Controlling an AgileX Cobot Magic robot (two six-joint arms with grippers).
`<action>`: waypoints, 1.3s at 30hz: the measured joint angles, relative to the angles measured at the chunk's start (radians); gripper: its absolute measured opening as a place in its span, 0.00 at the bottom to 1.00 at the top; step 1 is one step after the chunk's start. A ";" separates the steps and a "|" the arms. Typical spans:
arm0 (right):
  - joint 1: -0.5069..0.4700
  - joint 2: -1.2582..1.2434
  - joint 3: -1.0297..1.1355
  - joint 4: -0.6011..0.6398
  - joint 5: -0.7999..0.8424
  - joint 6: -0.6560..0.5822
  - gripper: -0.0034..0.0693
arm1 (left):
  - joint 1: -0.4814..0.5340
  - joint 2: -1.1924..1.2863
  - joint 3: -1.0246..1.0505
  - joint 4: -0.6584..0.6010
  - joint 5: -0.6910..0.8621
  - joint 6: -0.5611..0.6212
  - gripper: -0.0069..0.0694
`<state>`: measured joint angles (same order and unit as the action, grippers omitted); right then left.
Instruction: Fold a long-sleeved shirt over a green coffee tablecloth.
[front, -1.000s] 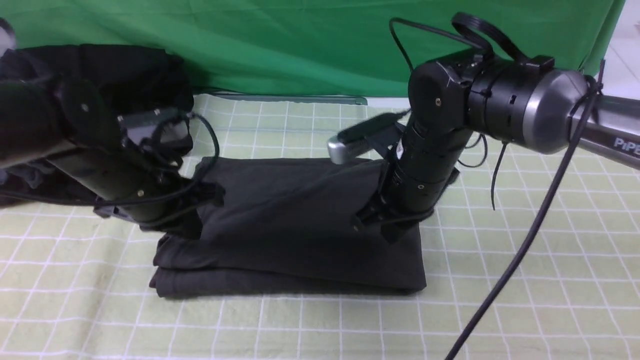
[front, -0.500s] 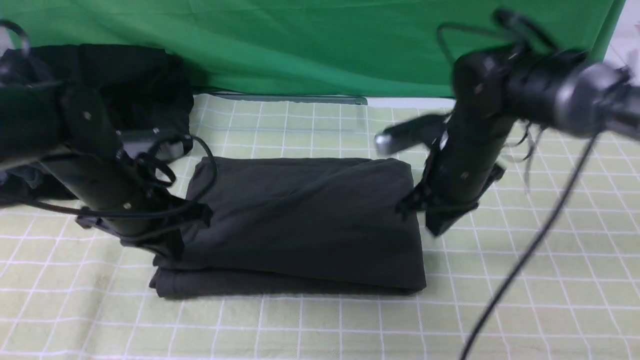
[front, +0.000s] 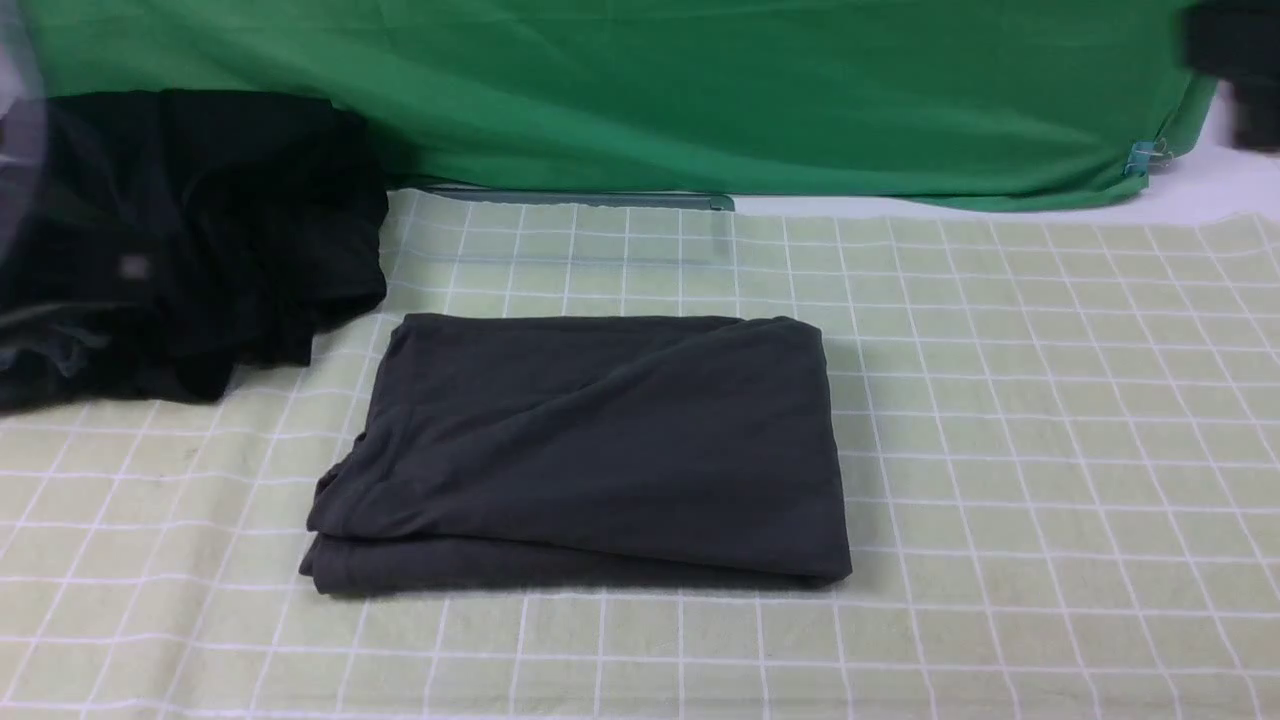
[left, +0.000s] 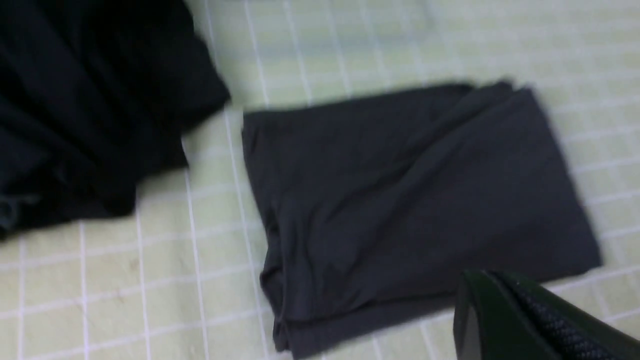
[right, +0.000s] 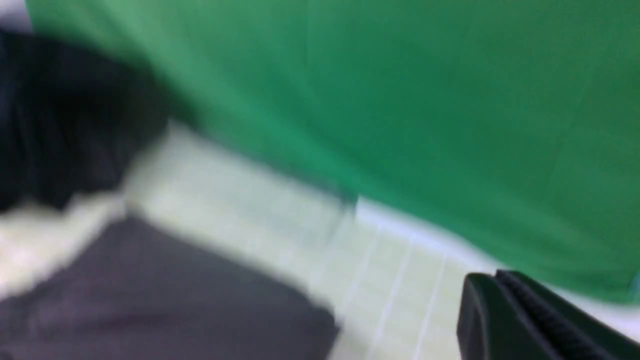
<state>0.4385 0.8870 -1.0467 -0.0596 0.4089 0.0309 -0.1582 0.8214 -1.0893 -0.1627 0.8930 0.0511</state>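
Looks pretty much done: the long-sleeved shirt (front: 585, 450) sits as a tidy folded rectangle mid green coffee tablecloth (front: 1050, 420). Left tool (left: 500, 305) and right tool (right: 505, 310) both closed, holding nothing.

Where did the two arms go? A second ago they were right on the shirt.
Both arms let go and pulled up and out to their own sides, almost out of the front view. Both grippers, left and right, are shut and empty. The folded shirt stayed put on the tablecloth.
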 joint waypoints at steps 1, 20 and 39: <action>0.000 -0.015 0.029 0.000 -0.017 0.000 0.05 | 0.000 -0.009 0.000 0.000 0.000 0.000 0.09; 0.000 -0.712 0.625 -0.007 -0.647 -0.031 0.06 | 0.000 -0.621 0.254 0.028 0.041 -0.080 0.09; -0.001 -0.804 0.631 -0.007 -0.473 -0.052 0.25 | 0.000 -0.643 0.449 -0.026 -0.194 -0.105 0.09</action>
<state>0.4378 0.0826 -0.4155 -0.0669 -0.0640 -0.0210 -0.1582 0.1782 -0.6407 -0.1883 0.6992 -0.0537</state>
